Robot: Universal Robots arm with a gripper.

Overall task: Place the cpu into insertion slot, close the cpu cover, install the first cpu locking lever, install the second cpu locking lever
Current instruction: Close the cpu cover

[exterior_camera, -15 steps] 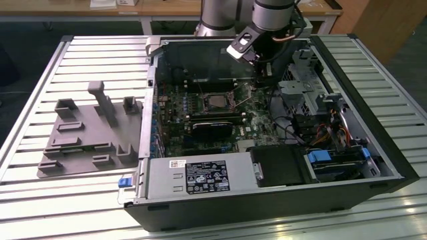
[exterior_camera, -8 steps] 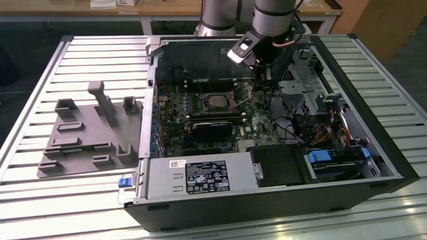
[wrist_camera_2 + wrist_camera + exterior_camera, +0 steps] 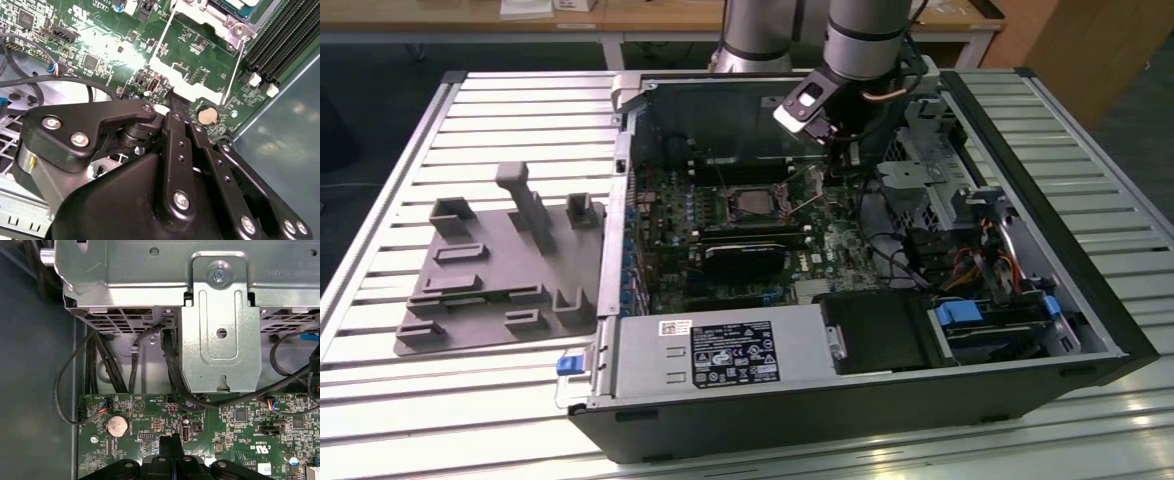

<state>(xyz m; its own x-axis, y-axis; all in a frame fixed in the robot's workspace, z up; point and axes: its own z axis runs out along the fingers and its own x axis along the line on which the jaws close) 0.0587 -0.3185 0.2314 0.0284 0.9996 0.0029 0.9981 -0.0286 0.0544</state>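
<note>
Exterior view shows an open case [image 3: 854,420] lying on a slatted table [image 3: 494,110], with the arm reaching down into it. Its green board [image 3: 670,205] lies under the gripper [image 3: 846,165]. In the first wrist view the fingers [image 3: 165,445] are pressed together, gripping nothing. The slot [image 3: 750,224] sits near the fingertips but apart from them, with the cpu [image 3: 750,203] lying in it and the silver cover [image 3: 210,20] swung open. The open cover's two thin sides [image 3: 233,67] run from the slot toward the fingertips. A coin cell [image 3: 208,115] sits just beside the tips
</note>
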